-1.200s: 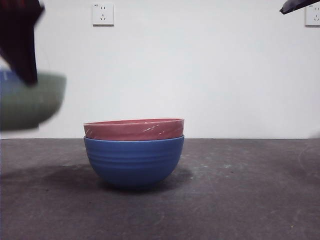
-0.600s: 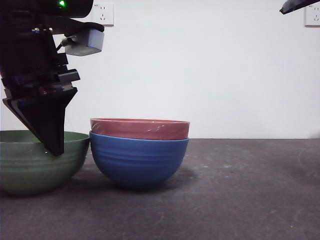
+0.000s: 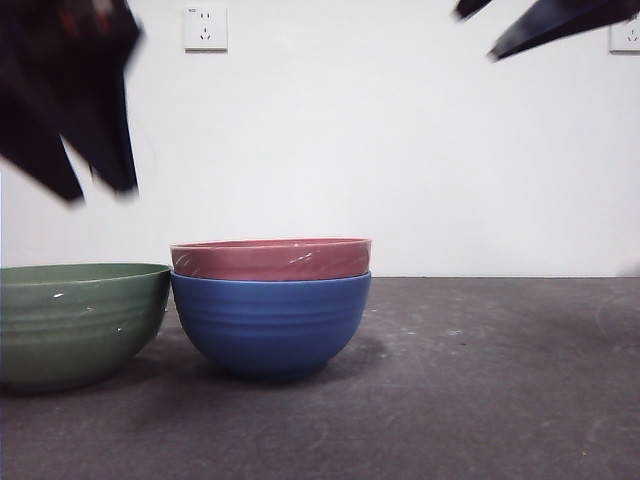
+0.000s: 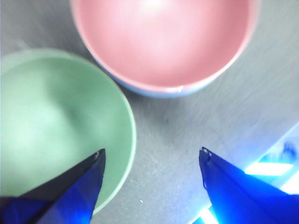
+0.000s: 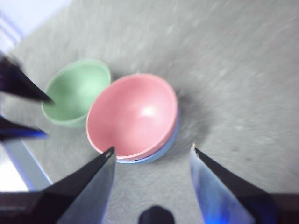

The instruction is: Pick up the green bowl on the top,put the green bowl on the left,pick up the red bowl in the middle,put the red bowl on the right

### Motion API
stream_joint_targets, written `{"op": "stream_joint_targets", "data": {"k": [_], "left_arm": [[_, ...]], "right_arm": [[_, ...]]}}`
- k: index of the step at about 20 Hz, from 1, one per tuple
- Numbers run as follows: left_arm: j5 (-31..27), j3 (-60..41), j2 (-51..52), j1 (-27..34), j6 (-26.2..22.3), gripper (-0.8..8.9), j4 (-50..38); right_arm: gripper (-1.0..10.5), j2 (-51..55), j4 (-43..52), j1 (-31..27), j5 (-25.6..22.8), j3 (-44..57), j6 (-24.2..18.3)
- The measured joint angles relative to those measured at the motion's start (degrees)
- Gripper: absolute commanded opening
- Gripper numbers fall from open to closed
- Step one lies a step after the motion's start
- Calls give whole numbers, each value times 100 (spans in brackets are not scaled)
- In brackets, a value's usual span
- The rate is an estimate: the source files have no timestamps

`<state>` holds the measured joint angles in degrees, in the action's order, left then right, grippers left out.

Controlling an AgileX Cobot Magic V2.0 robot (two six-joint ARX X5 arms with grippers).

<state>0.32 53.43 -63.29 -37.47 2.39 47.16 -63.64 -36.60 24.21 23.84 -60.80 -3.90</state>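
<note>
the table [image 3: 480, 400], dark grey and scuffed, carries three bowls under a plain white wall. the blue bowl [image 3: 270, 322] stands at the middle with the red bowl [image 3: 270, 259] nested inside it, only the red rim showing above the blue one. the green bowl [image 3: 78, 320] sits on the table beside the stack, rim close to the blue bowl's side, whether touching cannot be told from here. above it hangs the left gripper [image 3: 85, 185], blurred, jaws spread and holding nothing; in its wrist view the left gripper [image 4: 152, 161] looks down with one jaw over the green bowl's [image 4: 56, 130] near edge and the other over bare table, the red bowl [image 4: 163, 42] just beyond the jaws. the right gripper [image 3: 545, 25] shows high at the far corner, also empty; from its own camera the right gripper [image 5: 152, 156] has its jaws wide, the red bowl [image 5: 133, 114] just ahead of the tips and the green bowl [image 5: 77, 91] further off to one side.

by the look of it the green bowl's placing is done and the red bowl's pick-up is in hand. the next move likely calls for the right gripper to descend, set one jaw inside the red rim and one outside, pinch, and lift straight so the blue bowl stays put.
</note>
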Motion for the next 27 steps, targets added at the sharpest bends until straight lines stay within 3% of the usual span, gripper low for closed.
{"op": "stream_joint_targets", "data": {"k": [2, 8, 14, 21, 23, 26, 27], "left_arm": [[-7, 293, 529, 114, 68, 340, 168], [-160, 1158, 1373, 1043, 15, 341, 1082], [-315, 1460, 1554, 1676, -210, 341, 1572], [-313, 1460, 1504, 1683, -240, 341, 1617], [-313, 1460, 1504, 1683, -240, 341, 1617], [-313, 1460, 1504, 1683, -240, 341, 1617], [-315, 1460, 1504, 1683, -243, 341, 1617]], "right_arm": [[262, -509, 9, 483, -267, -201, -9], [252, -2020, -136, 1711, -387, -1307, -238], [249, -3099, -289, 2544, -1314, -1762, -651], [234, -3943, -291, 2695, -1355, -1764, -817], [117, -3995, -297, 2680, -1357, -1764, -855], [74, -3991, -297, 2684, -1353, -1764, -911], [14, -3991, -295, 2684, -1355, -1764, -922]]}}
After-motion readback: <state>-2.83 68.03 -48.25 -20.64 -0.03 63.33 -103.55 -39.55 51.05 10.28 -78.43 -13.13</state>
